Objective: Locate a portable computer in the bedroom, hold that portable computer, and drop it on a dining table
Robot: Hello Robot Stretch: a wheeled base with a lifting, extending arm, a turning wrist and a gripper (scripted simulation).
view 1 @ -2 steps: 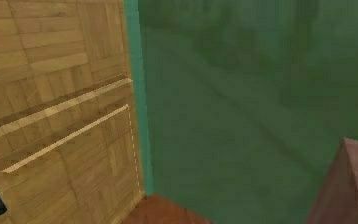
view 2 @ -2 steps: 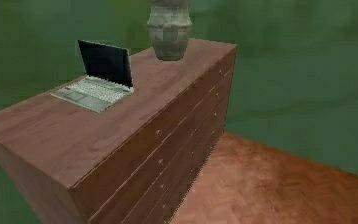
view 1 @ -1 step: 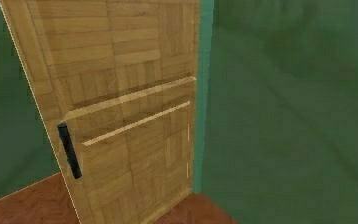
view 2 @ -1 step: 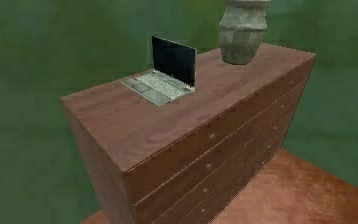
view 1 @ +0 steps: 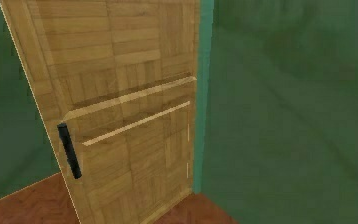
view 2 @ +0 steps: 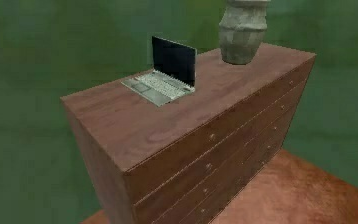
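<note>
Reddish-brown wood on the arm side: a dresser with rows of drawers, and on its top sits the laptop. The lid is up, the screen dark, the pale keyboard facing the near edge. It stands toward the far edge of the top, roughly midway along, with a grey vase near it at the far right corner, apart from it.

Ahead, a light wooden door with a dark handle stands against a green wall.

By my read the find is made and the reach comes next. To do it well, the base wants squaring up with the dresser's near edge, so the arm goes straight out over the top at the laptop. Lift above the top first, then extend. I'd take the flat keyboard half, since the hinged lid may fold. Stay on the side away from the vase, which looks easy to knock.

The arm's pose I cannot tell, and the gripper's state I cannot tell either.
</note>
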